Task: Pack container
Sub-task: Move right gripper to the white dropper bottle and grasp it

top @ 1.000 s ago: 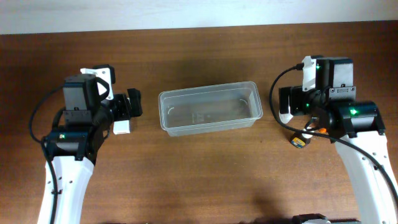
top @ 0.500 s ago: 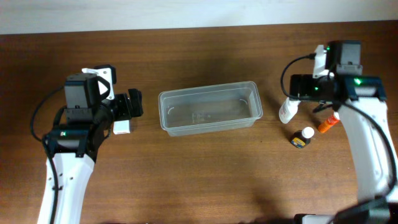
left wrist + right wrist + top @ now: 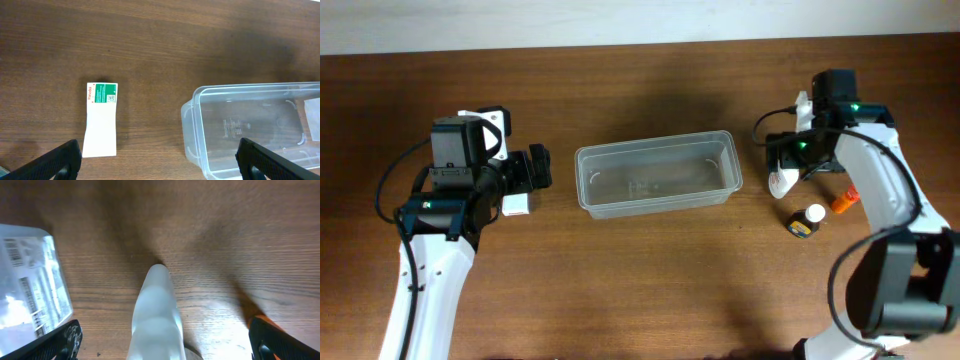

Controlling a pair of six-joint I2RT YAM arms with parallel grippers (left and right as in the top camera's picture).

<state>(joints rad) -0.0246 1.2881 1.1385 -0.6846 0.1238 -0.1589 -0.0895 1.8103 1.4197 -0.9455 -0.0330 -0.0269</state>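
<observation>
The clear plastic container [image 3: 658, 175] stands empty at the table's middle; its end also shows in the left wrist view [image 3: 250, 130] and its corner in the right wrist view [image 3: 30, 280]. A white box with a green label [image 3: 517, 205] lies left of it, also seen in the left wrist view [image 3: 101, 120]. My left gripper [image 3: 532, 170] is open and empty [image 3: 160, 167] above the gap between box and container. My right gripper [image 3: 786, 160] is open, its fingers wide either side of a white bottle [image 3: 781, 182] that stands on the table [image 3: 157, 315], not touching it.
A small amber bottle with a white cap [image 3: 807, 220] and an orange tube [image 3: 847, 200] lie right of the white bottle; the tube's end shows in the right wrist view [image 3: 260, 322]. The table's back edge meets a white wall [image 3: 640, 20].
My right arm has come down and turned, uncovering the bottles, and its gripper now sits over the white bottle. The left arm has hardly moved.
</observation>
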